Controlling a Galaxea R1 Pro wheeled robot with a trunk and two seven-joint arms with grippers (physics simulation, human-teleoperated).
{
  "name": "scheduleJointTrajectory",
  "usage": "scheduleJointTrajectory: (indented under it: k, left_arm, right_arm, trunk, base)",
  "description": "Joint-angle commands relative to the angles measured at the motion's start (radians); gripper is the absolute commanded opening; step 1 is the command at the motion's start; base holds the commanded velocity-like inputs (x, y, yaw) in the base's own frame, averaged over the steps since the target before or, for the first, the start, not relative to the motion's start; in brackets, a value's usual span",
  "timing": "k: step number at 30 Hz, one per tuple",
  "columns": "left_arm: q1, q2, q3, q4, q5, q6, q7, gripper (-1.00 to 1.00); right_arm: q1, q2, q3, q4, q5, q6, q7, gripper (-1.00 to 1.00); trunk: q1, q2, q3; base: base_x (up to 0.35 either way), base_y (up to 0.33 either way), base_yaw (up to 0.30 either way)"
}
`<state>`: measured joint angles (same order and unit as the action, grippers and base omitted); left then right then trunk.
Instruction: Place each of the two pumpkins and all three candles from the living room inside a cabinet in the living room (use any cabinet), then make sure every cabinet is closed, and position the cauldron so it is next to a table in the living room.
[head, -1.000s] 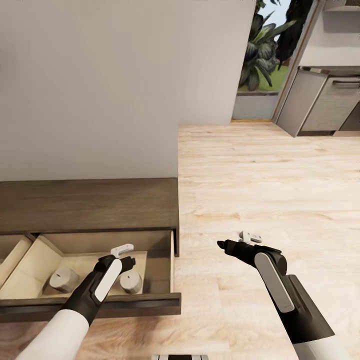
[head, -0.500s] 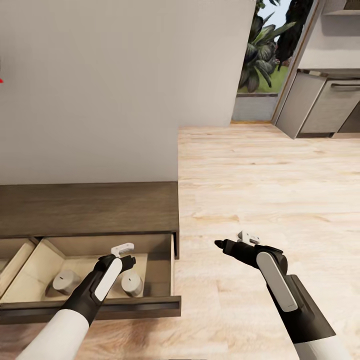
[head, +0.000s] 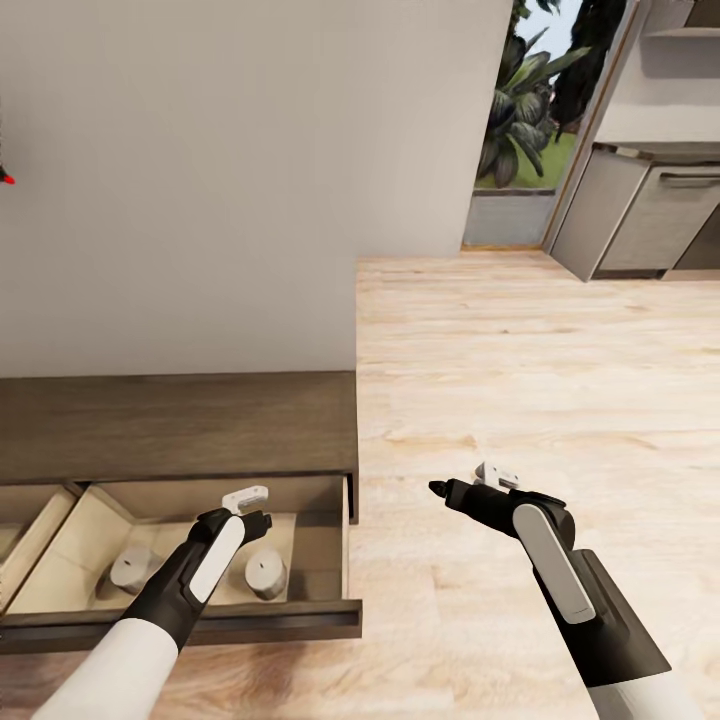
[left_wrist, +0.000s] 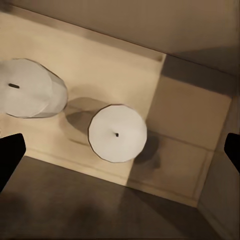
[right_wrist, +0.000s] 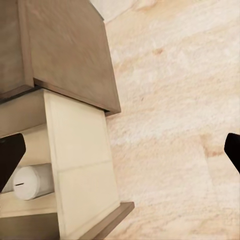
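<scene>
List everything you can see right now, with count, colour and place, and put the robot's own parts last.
candles: 2, cream, upright and apart in the open drawer
drawer: 1 pulled out, pale inside with dark front, at the cabinet's right end
second drawer: 1, also open, partly in view to its left
cabinet: 1, dark brown, low against the wall
floor: light wood planks
wall: light grey, behind the cabinet
kitchen units: grey, far right
plants: green, outside the glazed opening
left gripper: black, open, empty, above the drawer
right gripper: black, open, empty, above the floor
</scene>
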<state>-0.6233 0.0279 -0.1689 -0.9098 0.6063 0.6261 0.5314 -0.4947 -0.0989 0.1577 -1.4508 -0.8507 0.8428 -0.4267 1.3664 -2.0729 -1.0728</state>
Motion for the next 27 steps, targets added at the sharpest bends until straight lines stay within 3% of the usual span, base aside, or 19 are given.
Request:
scheduleJointTrajectory:
  k: [1, 10, 27]
  left_arm:
    - [0.0, 0.001, -0.004, -0.001, 0.01, 0.001, 0.01, 1.0]
    - [0.0, 0.001, -0.005, -0.002, 0.01, 0.001, 0.01, 1.0]
    - [-0.001, 0.001, -0.007, -0.002, 0.01, 0.001, 0.01, 1.0]
  right_arm:
    - [-0.001, -0.001, 0.002, -0.001, -0.01, 0.001, -0.01, 1.0]
    - [-0.001, -0.002, 0.002, 0.0, -0.011, 0.001, -0.009, 1.0]
    - [-0.001, -0.002, 0.002, -0.002, -0.011, 0.001, -0.009, 1.0]
  trunk:
    - [-0.004, 0.007, 0.002]
    - [-0.039, 0.07, 0.031]
    - [-0.104, 0.189, 0.084]
  base:
    - [0.0, 0.0, 0.0]
    - [-0.068, 0.0, 0.0]
    - [-0.292, 0.0, 0.0]
